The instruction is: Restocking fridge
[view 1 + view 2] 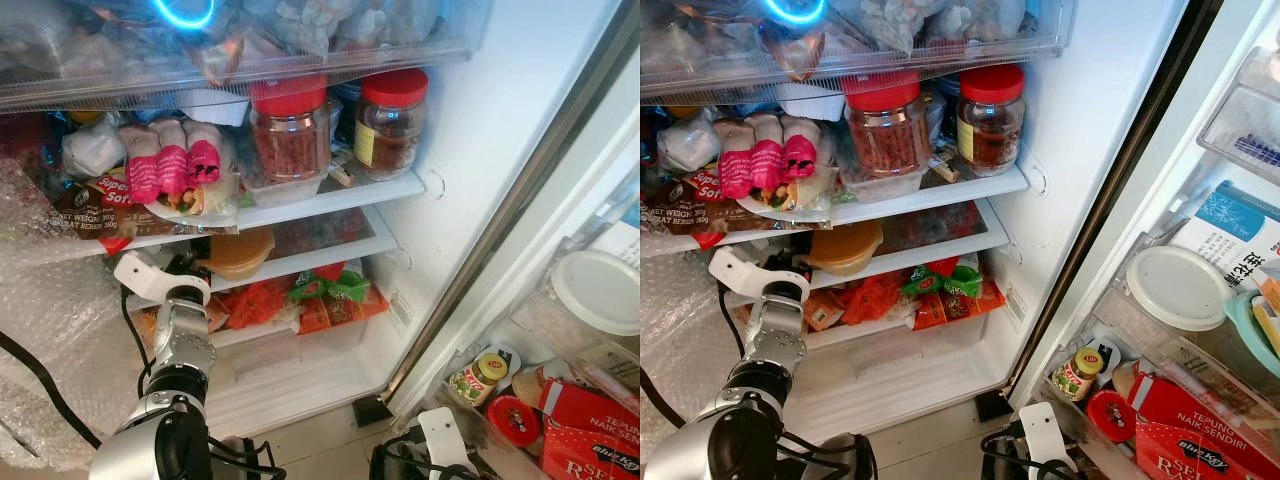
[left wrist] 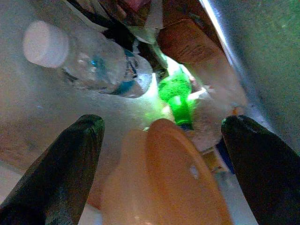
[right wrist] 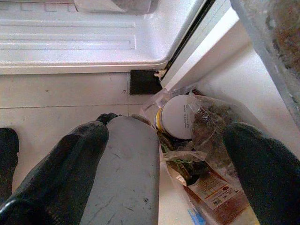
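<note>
The fridge stands open in front of me. My left gripper (image 1: 186, 268) reaches into the low middle shelf (image 1: 330, 252), beside an orange lidded bowl (image 1: 238, 252). In the left wrist view the gripper (image 2: 164, 140) is open, with the orange bowl (image 2: 164, 183) close between its black fingers (image 2: 61, 164), not clamped. Behind the bowl lie a clear water bottle (image 2: 93, 63) with a white cap and a green bottle (image 2: 177, 98). My right gripper (image 3: 166, 140) hangs low and open over the floor by the door's bottom bin, holding nothing.
Two red-lidded jars (image 1: 290, 130) and pink-wrapped packs (image 1: 170, 165) crowd the shelf above. Orange and green packets (image 1: 310, 298) lie on the bottom drawer. Door bins at right hold a white lid (image 1: 598, 290), a small yellow-lidded jar (image 1: 478, 378) and red boxes (image 1: 590, 430). Bubble wrap (image 1: 50, 330) hangs left.
</note>
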Robot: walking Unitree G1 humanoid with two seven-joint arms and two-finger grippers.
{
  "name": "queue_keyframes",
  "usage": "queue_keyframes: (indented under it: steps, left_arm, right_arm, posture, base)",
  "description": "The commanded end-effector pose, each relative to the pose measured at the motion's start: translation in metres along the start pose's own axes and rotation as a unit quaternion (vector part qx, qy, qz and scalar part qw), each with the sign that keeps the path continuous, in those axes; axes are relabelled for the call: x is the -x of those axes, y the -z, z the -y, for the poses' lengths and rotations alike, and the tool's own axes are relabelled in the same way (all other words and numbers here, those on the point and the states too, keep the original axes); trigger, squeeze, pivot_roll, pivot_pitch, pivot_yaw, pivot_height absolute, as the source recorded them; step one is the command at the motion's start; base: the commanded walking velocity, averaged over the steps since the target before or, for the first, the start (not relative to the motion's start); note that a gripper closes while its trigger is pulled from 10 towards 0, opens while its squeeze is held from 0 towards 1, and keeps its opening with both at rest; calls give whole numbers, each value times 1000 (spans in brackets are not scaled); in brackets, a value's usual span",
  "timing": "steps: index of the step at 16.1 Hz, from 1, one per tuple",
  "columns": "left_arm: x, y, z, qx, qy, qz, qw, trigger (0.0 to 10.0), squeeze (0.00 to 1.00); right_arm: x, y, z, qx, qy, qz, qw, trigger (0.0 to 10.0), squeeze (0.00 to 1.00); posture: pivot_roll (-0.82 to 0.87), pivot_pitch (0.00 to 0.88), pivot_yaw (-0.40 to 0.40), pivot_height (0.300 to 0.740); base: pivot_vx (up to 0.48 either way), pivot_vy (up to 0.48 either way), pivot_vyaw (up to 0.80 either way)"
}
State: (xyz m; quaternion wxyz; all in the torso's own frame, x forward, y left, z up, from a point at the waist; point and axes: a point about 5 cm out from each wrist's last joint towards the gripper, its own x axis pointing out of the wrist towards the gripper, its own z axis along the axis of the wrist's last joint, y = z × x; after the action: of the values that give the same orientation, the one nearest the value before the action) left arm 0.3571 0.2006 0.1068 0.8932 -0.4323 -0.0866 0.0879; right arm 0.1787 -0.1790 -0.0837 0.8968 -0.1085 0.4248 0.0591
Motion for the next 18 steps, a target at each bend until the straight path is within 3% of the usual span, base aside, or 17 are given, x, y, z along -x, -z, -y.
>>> queue_keyframes:
  steps: [1,8,13,15,18]
  left_arm:
    - [0,2,4,12,16,-6,1000,10000,0]
    - [12,1,-3,22,34,-8,999,10000,0]
    - [30,-5,-7,-5,51,-11,999,10000,0]
    - [37,-7,0,-59,89,-25,994,10000,0]
    - [52,1,4,-175,143,-70,972,10000,0]
  right_arm:
    - [11,41,-3,8,-5,-83,997,10000,0]
    - [11,40,0,9,-3,-83,996,10000,0]
    - [11,41,-1,10,-5,-81,997,10000,0]
    - [10,37,-2,11,-6,-78,997,10000,0]
    - [9,35,-2,12,-7,-75,997,10000,0]
  posture:
    - [-142,73,-44,624]
    - [-144,77,-46,624]
    - [-143,79,-48,624]
    - [-138,80,-50,624]
    - [-136,80,-50,624]
  base:
    - [0,0,0]
    - [0,0,0]
    - [0,0,0]
    - [0,0,0]
    - [0,0,0]
